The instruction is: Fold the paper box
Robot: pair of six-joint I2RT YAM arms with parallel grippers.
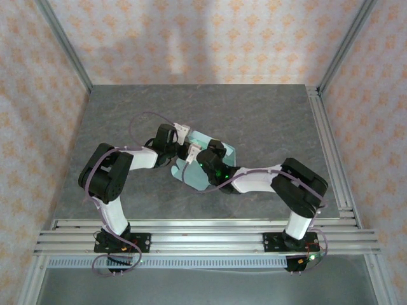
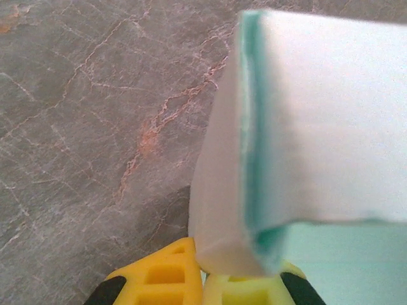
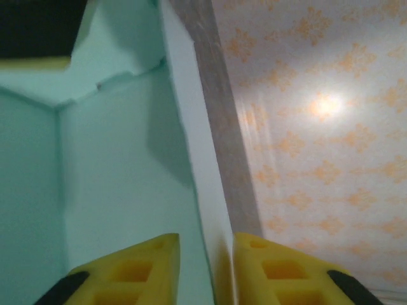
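No writing, label, brand mark, number or sign could be read on anything. The paper box [image 1: 194, 179] was plain mint card, and the walls [image 1: 191, 38] carried a repeated orange ornament without letters.

White-and-black arms [image 1: 114, 213] — yellow jaws (purple cables [image 1: 151, 114]).

Far half of the surface [image 1: 210, 105] is lying open, incl. both far corners. Centre is being blocked: both arms are meeting there w/ the paper box [image 1: 222, 155] standing up btwn them. Rails [image 1: 203, 232] are running along near edge; walls [image 1: 210, 38] are closing off 3 sides.
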